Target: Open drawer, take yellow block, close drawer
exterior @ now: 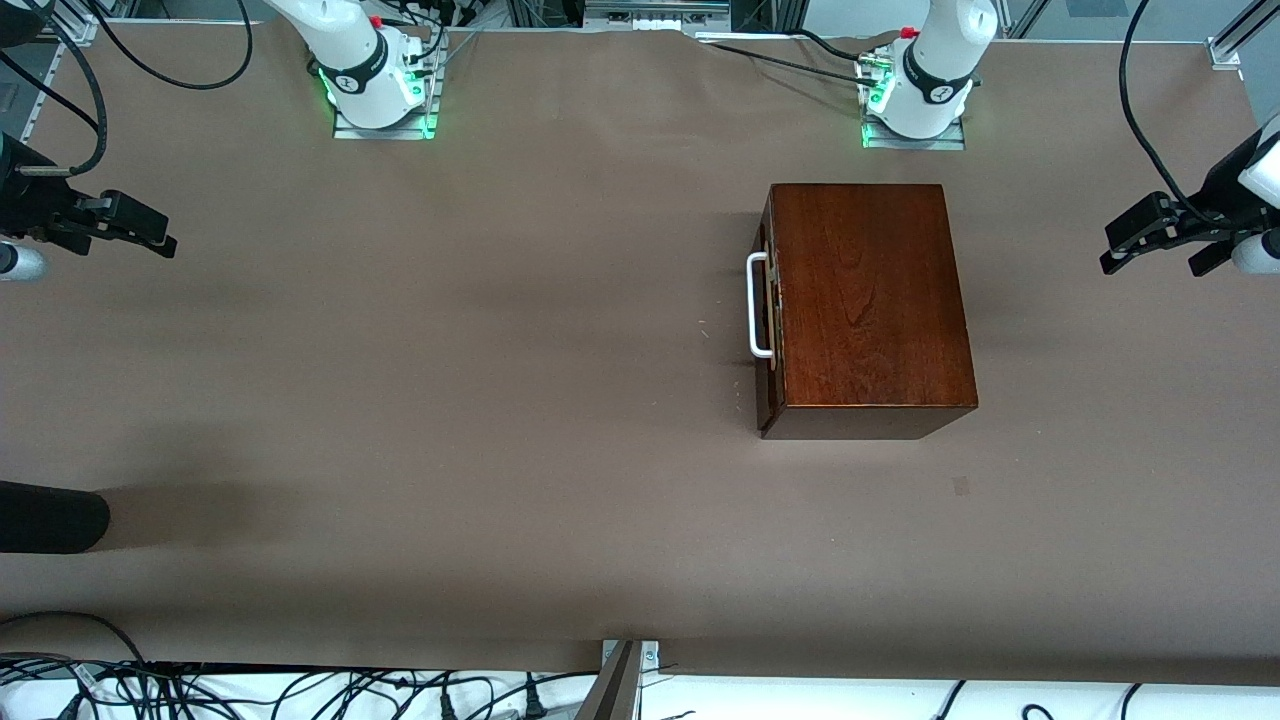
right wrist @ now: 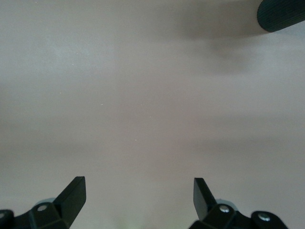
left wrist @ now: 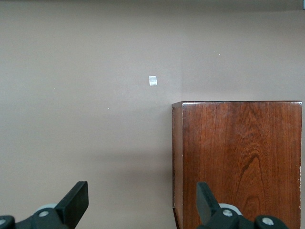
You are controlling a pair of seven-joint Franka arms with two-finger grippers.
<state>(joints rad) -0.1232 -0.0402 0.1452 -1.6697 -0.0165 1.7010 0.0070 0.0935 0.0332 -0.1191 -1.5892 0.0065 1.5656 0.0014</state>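
The drawer [exterior: 768, 310], its dark reddish-brown front carrying a white U-shaped bar handle [exterior: 757, 305], sits pushed shut in the glossy dark mahogany box [exterior: 868, 300] toward the left arm's end of the brown table [exterior: 450, 400]. Both arms wait: left gripper [exterior: 1150, 240] and right gripper [exterior: 125, 232] hang over opposite table ends, fingers spread, empty.

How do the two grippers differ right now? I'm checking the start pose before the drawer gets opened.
The left gripper hovers at the left arm's end of the table, beside the wooden box; the right gripper hovers at the right arm's end, over bare table. The left wrist view shows the box close below; the right wrist view shows tabletop and the end of a dark cylinder. The handle faces the right gripper's end. Both are open and empty.
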